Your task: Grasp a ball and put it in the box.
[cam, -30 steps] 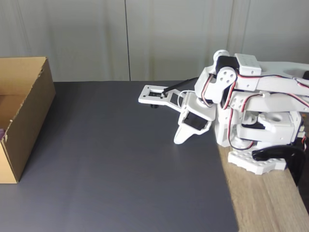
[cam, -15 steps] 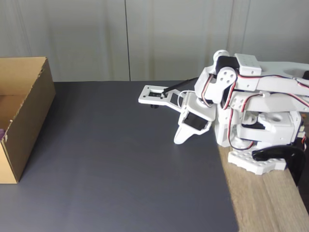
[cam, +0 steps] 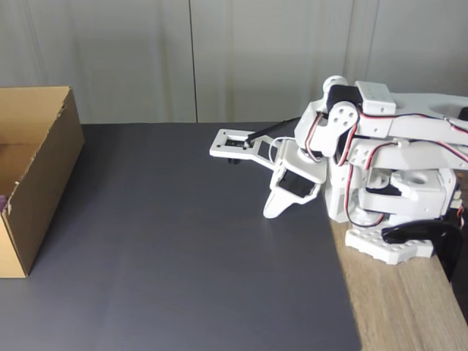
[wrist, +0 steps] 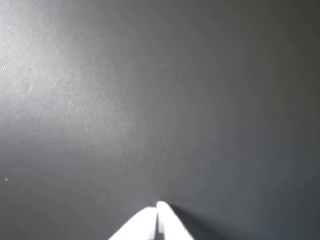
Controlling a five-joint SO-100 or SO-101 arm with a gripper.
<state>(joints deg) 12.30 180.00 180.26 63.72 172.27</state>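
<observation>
Ball (cam: 2, 199): probably the purple sliver low inside the box (cam: 47, 168), right at the picture's edge in the fixed view; too little showing to be sure. If so, lying in the box, at the desk's left edge, well apart from the arm.

Claw (wrist: 157, 216): narrow, white tips pressed together in the wrist view, holding nothing, pointed down at bare dark mat (wrist: 150, 100). In the fixed view, claw (cam: 272, 210) low over the mat near the desk's (cam: 395, 307) right edge, arm folded back on its base.

Judged from this: task likely done, little left to spoil. Possible trouble all the same:

- Swinging out without lifting first: tips so near the mat could drag or catch on it.
- Reaching back toward the box: could knock the near cardboard wall and shove the box along or off the left edge, since light cardboard slides easily on a smooth mat.
- Going for the ball again with tips shut: would poke it rather than grip it; a knobbly round thing would roll into a corner.
- Trusting the sliver as proof: ball mostly hidden behind the wall, so easy to misjudge its exact place.
</observation>
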